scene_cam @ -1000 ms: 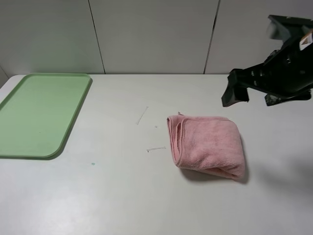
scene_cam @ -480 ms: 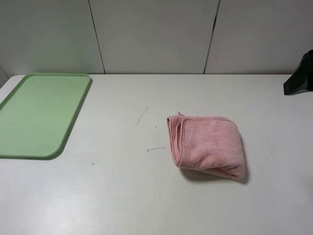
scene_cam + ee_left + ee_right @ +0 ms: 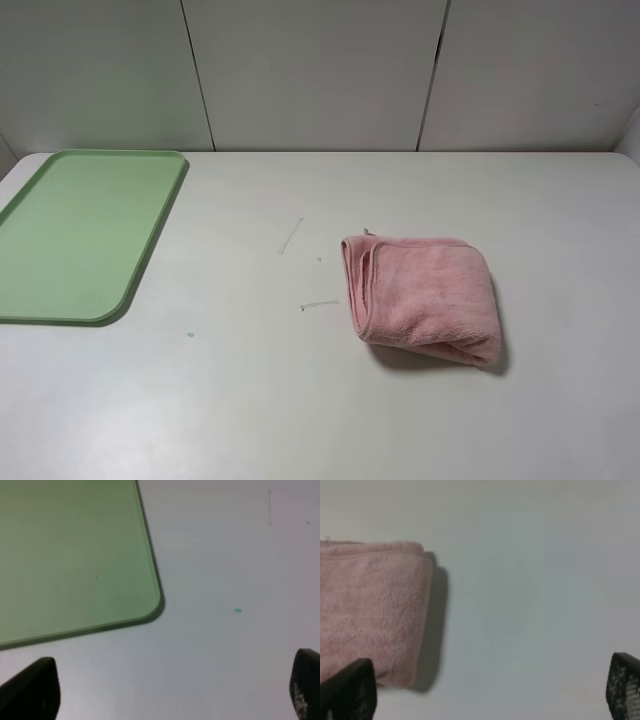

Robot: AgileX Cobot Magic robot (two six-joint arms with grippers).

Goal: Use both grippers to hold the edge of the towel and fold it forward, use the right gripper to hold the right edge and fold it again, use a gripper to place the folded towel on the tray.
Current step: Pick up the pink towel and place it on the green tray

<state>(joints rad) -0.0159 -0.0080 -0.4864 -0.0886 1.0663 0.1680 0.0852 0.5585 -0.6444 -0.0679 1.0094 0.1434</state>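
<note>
Towel lies on the table, right of centre. It is a thick folded bundle with stacked hems on its left side and a rounded fold on its right. Tray sits at the far left, well apart from the towel, with nothing on it.

Change: a second ago the right arm hung over the table's far right, beyond the towel. Half a second ago only a dark sliver showed at the frame edge. Now the high view shows no arm.

Right gripper: jaws wide apart, nothing between them, the towel's end off to one side of its view. Left gripper: jaws also wide apart and empty, above bare table just off a rounded tray corner.

Reading: both folds look done and the right arm has let go and backed off. What remains is the carry to the tray, not yet begun. The towel is loose and may slump open if pinched by one layer only.
</note>
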